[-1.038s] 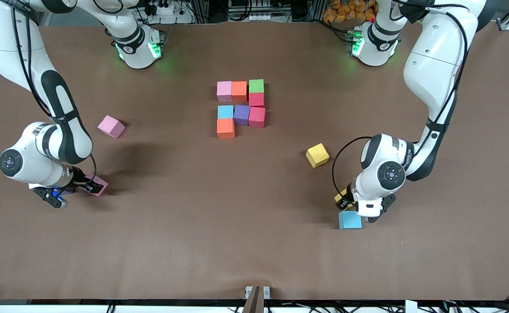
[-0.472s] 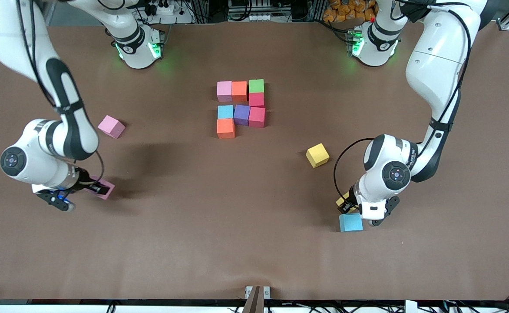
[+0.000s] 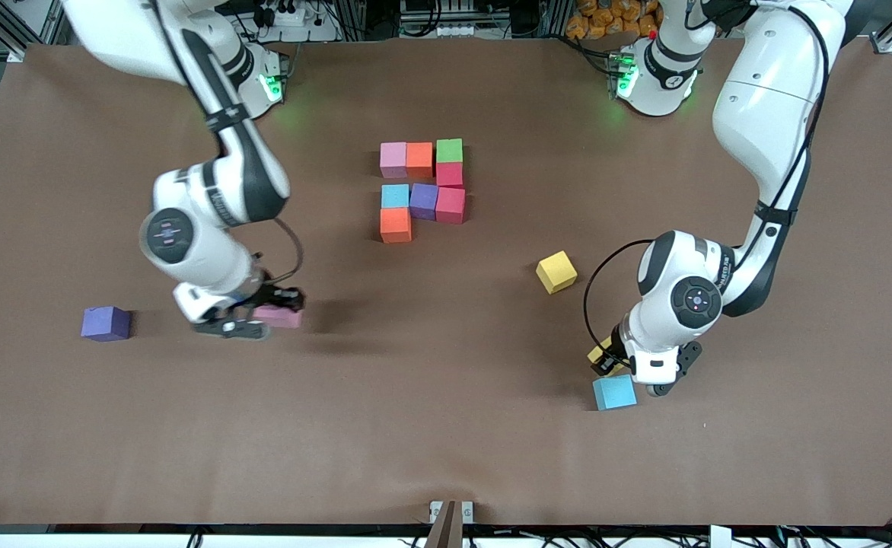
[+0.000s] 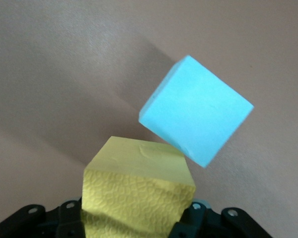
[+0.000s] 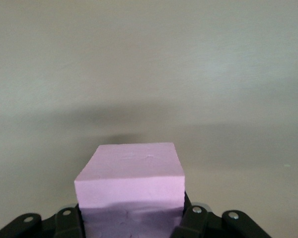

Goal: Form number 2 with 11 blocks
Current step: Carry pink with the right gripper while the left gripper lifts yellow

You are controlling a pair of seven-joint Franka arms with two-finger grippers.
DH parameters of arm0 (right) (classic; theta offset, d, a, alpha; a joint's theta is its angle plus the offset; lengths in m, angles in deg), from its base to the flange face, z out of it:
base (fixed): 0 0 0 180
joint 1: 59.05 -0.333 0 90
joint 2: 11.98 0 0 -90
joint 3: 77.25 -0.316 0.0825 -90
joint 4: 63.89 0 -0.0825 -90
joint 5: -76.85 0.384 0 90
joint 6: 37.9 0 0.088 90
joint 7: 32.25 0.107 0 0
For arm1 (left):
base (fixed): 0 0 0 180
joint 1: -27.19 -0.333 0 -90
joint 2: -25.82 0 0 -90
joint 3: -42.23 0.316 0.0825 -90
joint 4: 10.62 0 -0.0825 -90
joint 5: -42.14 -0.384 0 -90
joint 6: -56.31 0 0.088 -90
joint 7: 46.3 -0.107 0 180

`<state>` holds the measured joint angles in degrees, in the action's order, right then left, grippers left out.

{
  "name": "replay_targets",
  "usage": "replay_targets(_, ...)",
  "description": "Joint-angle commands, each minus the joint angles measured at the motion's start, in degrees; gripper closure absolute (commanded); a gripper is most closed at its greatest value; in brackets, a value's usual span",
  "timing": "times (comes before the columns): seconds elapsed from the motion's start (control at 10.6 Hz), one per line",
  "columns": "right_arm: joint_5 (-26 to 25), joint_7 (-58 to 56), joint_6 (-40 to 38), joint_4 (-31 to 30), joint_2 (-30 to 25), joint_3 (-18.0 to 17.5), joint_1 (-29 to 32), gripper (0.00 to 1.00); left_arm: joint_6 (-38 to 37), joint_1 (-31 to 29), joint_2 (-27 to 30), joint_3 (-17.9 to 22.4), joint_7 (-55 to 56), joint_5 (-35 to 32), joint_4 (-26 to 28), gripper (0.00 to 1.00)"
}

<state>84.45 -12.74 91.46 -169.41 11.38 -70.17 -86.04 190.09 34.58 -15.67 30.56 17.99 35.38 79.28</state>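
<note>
The partial number 2 (image 3: 422, 190) is a cluster of touching blocks in the middle of the table: pink, orange and green, a red one below the green, then light blue, purple and red, with an orange one (image 3: 396, 224) nearest the camera. My right gripper (image 3: 275, 314) is shut on a pink block (image 3: 282, 317) (image 5: 131, 178) over bare table. My left gripper (image 3: 606, 358) is shut on a yellow block (image 3: 598, 354) (image 4: 139, 196), right beside a loose light blue block (image 3: 614, 393) (image 4: 196, 116).
A loose yellow block (image 3: 556, 272) lies between the cluster and my left gripper. A loose purple block (image 3: 106, 323) sits toward the right arm's end of the table. The brown table (image 3: 431, 426) is bare nearer the camera.
My right arm has swung toward the table's middle with the pink block, uncovering the purple block where it stood. The left gripper has barely moved with its yellow block.
</note>
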Motion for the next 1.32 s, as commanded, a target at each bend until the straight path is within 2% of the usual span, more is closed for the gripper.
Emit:
replay_targets(0.0,0.21,0.87,-0.69,6.19,4.05,0.47,-3.75,0.62,-0.71,0.69,1.41,0.34,1.36,-0.71,0.88,0.98)
replay_targets(0.28,0.12,8.24,-0.69,10.07,8.71,0.47,-9.11,0.62,-0.80,0.60,1.41,0.34,1.27,-0.89,0.80,0.98)
replay_targets(0.75,0.12,14.32,-0.60,10.26,11.63,0.65,-16.85,0.62,-2.37,0.69,2.02,0.25,1.45,-0.71,0.80,0.97)
replay_targets(0.85,0.12,14.59,-0.34,8.51,10.93,0.65,-17.73,0.62,-3.08,0.78,2.72,0.25,1.80,-0.28,0.80,0.97)
replay_targets(1.04,0.12,14.59,0.62,4.03,9.09,0.56,-18.88,0.62,-9.46,1.48,6.66,0.16,4.61,-0.27,0.97,0.97)
replay_targets(1.23,0.12,14.68,4.74,0.78,8.47,0.39,-19.41,0.62,-13.98,1.57,8.70,-0.02,5.83,1.29,0.89,0.97)
